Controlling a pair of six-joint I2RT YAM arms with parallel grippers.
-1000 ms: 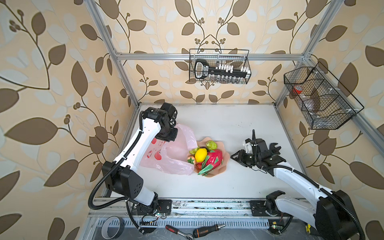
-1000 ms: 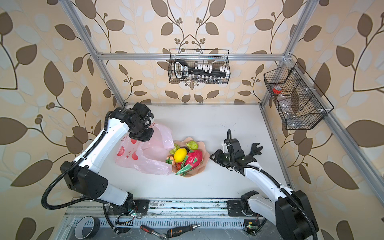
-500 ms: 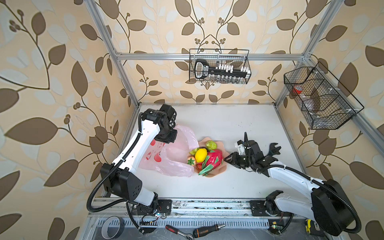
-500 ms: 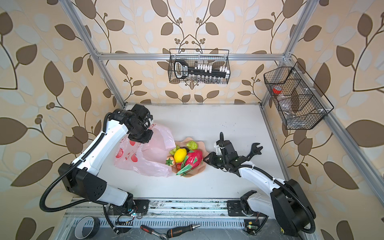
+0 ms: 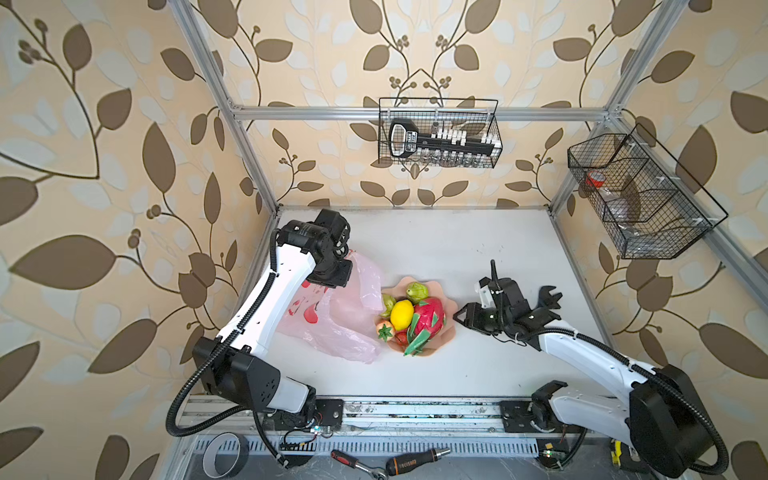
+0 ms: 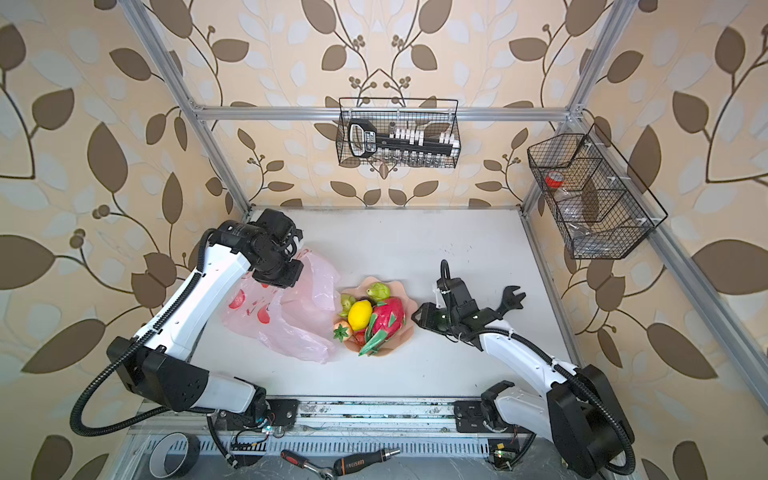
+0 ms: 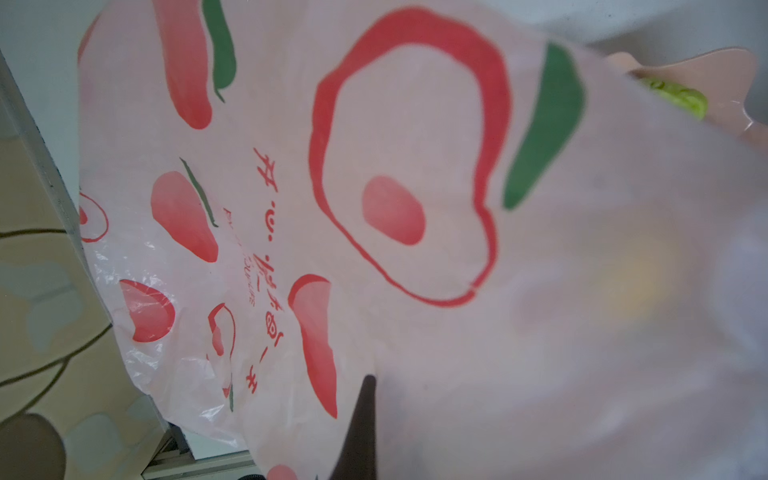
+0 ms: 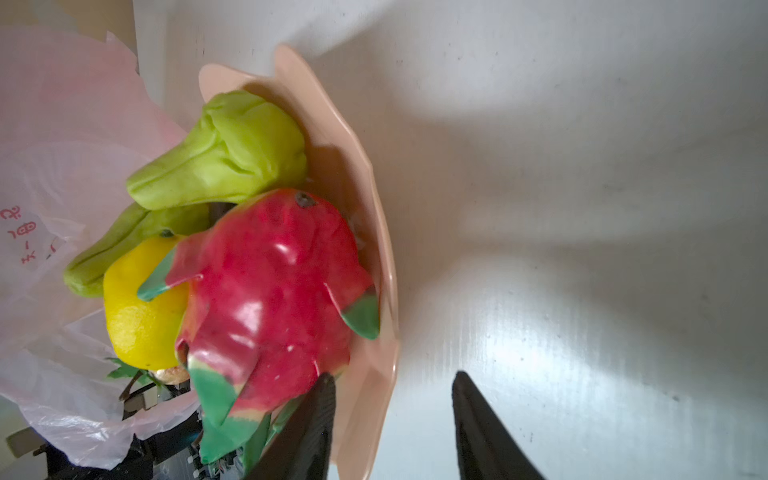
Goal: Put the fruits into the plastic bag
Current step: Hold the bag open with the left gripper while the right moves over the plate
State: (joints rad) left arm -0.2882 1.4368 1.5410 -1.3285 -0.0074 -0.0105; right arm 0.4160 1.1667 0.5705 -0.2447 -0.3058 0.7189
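Observation:
The fruits lie heaped in a peach scalloped bowl [image 5: 441, 291] mid-table: a yellow lemon [image 5: 402, 314], a pink-red dragon fruit [image 5: 428, 318], a green pear [image 5: 417, 291] and a strawberry [image 5: 385, 330]. Left of the bowl sits the plastic bag [image 5: 340, 332], pink and crinkly. My left gripper [image 5: 332, 279] is shut on its upper edge and holds it raised. In the left wrist view the bag [image 7: 415, 166] fills the picture and covers all but one dark finger [image 7: 361, 424]. My right gripper [image 8: 394, 376] is open at the bowl's right rim [image 8: 365, 187], one finger beside the dragon fruit [image 8: 270, 291].
A black spanner [image 5: 548, 297] lies on the table behind the right wrist. Wire baskets hang on the back wall [image 5: 440, 133] and the right wall [image 5: 640, 195]. A screwdriver [image 5: 415, 459] and a tape roll [image 5: 224, 455] lie below the front rail.
My right gripper has stayed close to the bowl's rim, and its jaws are still open. The left gripper has stayed holding the bag up.

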